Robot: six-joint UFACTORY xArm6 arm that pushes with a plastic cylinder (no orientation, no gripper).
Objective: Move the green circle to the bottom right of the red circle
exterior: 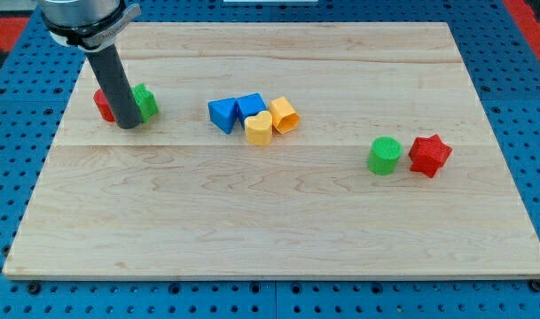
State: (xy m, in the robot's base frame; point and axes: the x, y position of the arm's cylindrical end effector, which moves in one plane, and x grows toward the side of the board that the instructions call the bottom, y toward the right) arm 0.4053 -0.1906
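the green plastic circle [385, 156], a short cylinder, sits in the right half of the frame on the pale wooden board [270, 230], well apart from my tip [128, 125], which is far off in the upper left. just beside it to the right lies a red plastic star block [429, 155], and i cannot tell if the two touch. my tip rests on the board between a red block [101, 105], mostly hidden behind the rod, and a second green block [146, 101], whose shape i cannot make out; it looks to be touching both. i have no hand to open or close, only the dark rod, and it holds nothing. near the top centre is a cluster: a blue triangular block [223, 115], a blue block [250, 106], a yellow block [259, 128] and an orange block [284, 115]. counted: two green, two red, two blue, one yellow, one orange.
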